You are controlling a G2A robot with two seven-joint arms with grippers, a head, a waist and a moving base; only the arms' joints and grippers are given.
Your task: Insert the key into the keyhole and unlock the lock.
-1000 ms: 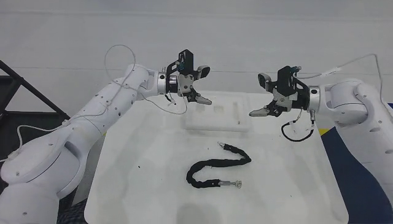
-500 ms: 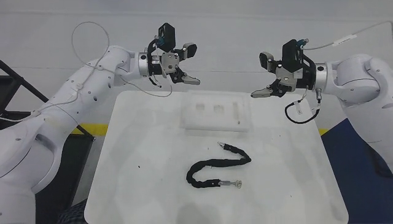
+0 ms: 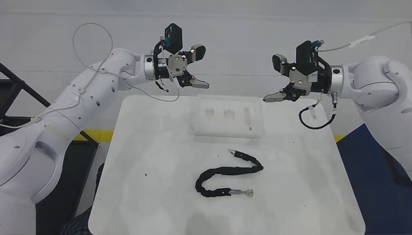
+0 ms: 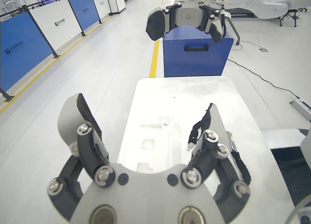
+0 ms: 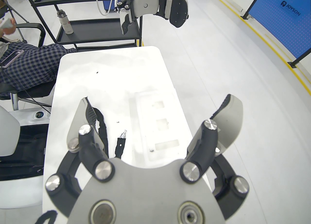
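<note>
A black sleeved cable lock [image 3: 225, 172] lies curled on the white table [image 3: 148, 170]. One metal tip [image 3: 232, 151] points toward the foam tray, and a metal end with what looks like the key [image 3: 243, 193] lies nearer the front. My left gripper [image 3: 201, 69] hangs open above the table's far edge, holding nothing. My right gripper [image 3: 273, 81] is open and empty over the far edge. In the left wrist view my own left gripper [image 4: 145, 110] partly hides the cable [image 4: 198, 126]. The right wrist view has the right gripper [image 5: 158, 106] above the cable [image 5: 104, 127].
A white foam tray [image 3: 228, 120] with three shallow recesses sits at the back middle of the table. A blue cabinet [image 4: 194, 57] stands beyond the table on the right arm's side, a black shelf cart [image 5: 97, 30] on the left arm's side.
A second ago both grippers hung lower, near the foam tray. They have since risen a little, with almost no motion in the last half second. The lock has not moved.
</note>
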